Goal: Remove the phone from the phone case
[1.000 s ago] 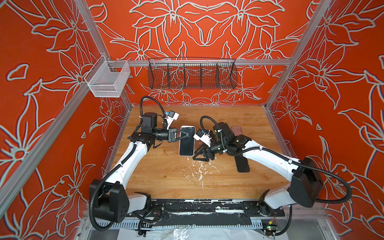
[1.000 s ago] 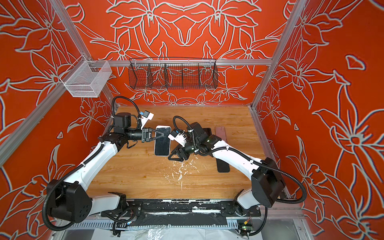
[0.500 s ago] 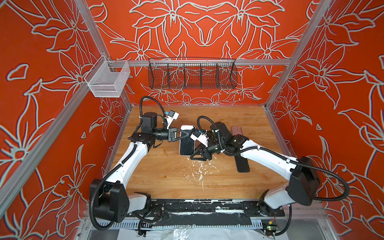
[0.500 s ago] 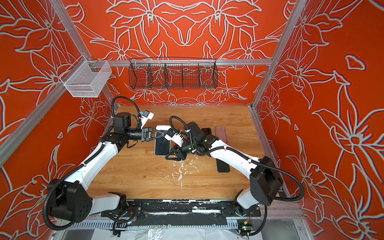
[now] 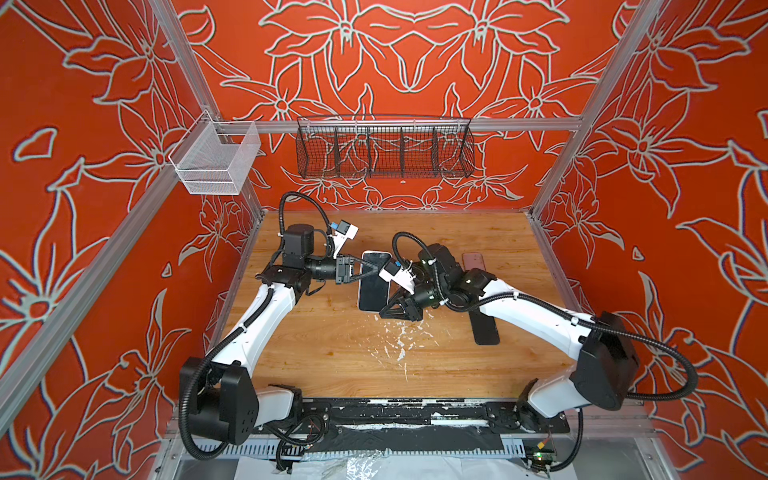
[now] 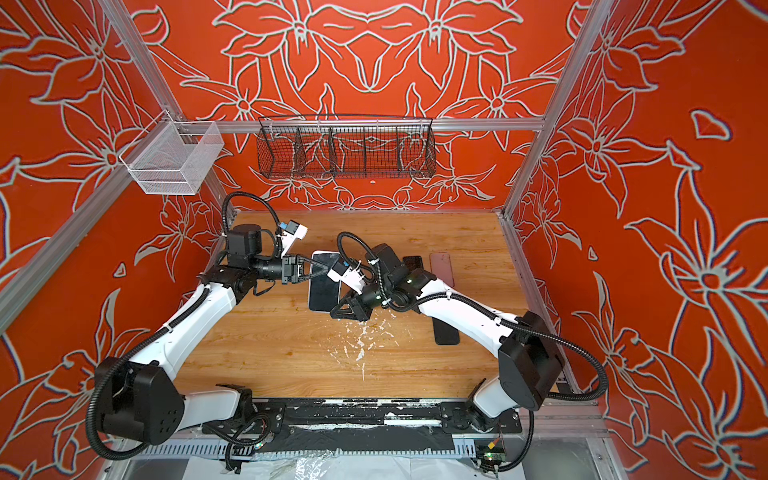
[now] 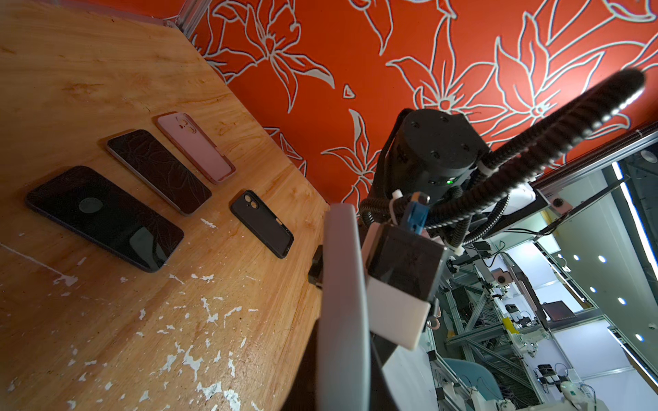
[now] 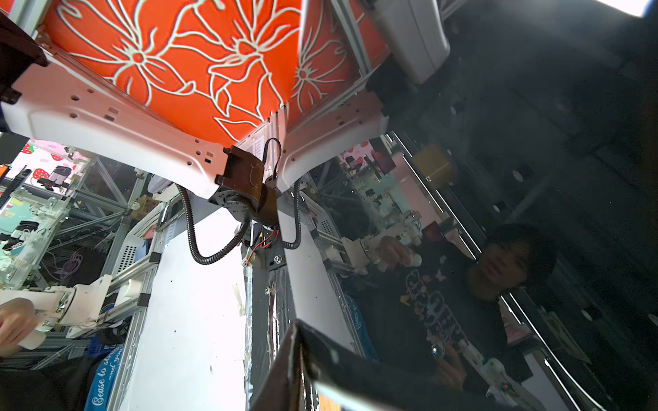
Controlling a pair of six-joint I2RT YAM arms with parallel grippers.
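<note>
Near the middle of the surface (image 5: 332, 357), the left tool (image 5: 374, 269) pinches the phone (image 5: 372, 293), seated in its pale phone case (image 7: 340, 302); the right tool (image 5: 390, 310) sits at its near corner, grip impossible to tell.

White links (image 5: 270, 316), black joints (image 5: 232, 399), corrugated black cables (image 7: 569, 119).

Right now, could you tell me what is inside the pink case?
Nothing shows: the pink case lies empty, inner side up; the table beneath it is covered.
</note>
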